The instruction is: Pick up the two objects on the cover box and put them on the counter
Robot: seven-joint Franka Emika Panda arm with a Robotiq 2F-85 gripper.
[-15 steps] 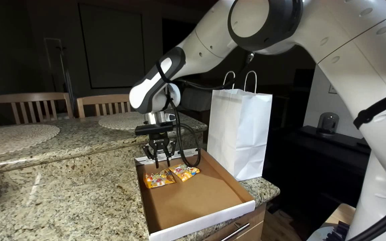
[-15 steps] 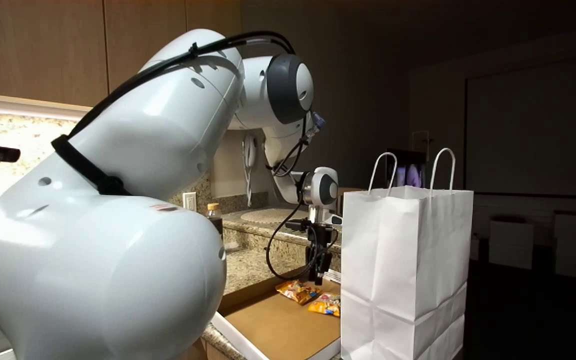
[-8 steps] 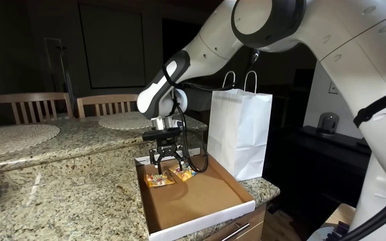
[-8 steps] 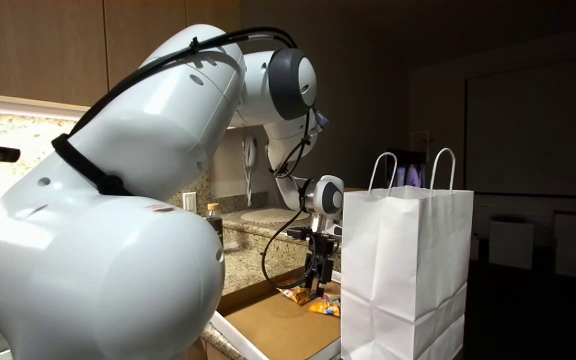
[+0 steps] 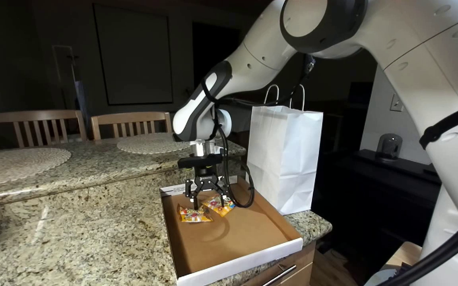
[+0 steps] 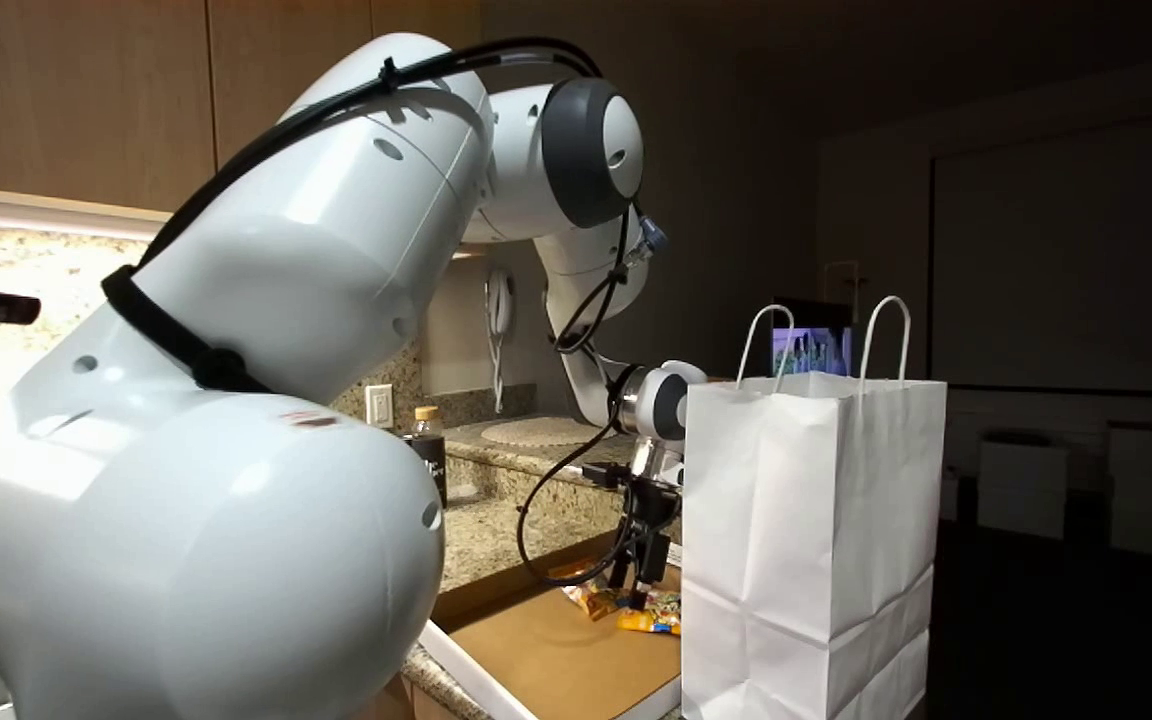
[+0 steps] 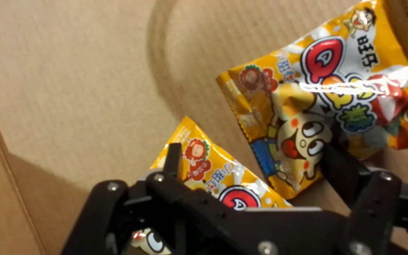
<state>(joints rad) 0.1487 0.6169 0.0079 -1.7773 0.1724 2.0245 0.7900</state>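
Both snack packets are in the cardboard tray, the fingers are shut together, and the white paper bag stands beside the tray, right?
Not the fingers: the wrist view shows them spread apart, not shut. Both snack packets are in the cardboard tray, and the white paper bag stands beside it.

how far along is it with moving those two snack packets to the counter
Done: no transfer yet; one packet and the other packet both lie in the cover box.
In hand: the claw is low over them, open, probably lining up a grasp.
Left: gripping each packet, lifting it out and setting it on the counter.
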